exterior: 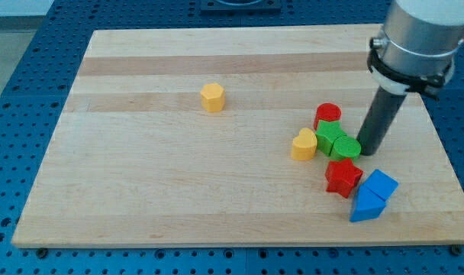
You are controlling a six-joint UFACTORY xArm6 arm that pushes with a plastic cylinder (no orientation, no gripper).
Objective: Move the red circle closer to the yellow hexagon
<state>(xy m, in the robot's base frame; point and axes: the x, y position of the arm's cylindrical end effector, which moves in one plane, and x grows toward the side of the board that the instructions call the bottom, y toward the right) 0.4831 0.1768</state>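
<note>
The red circle (327, 114) stands at the view's right, at the top of a cluster of blocks. The yellow hexagon (212, 97) stands alone well to its left, near the board's upper middle. My tip (367, 151) rests on the board just right of the green circle (346, 148), below and right of the red circle. The dark rod rises from the tip toward the view's upper right.
The cluster also holds a green block (329, 134), a yellow heart (303, 144), a red star (343, 176), a blue cube (380, 184) and a blue triangle (365, 206). The wooden board (140, 176) lies on a blue perforated table.
</note>
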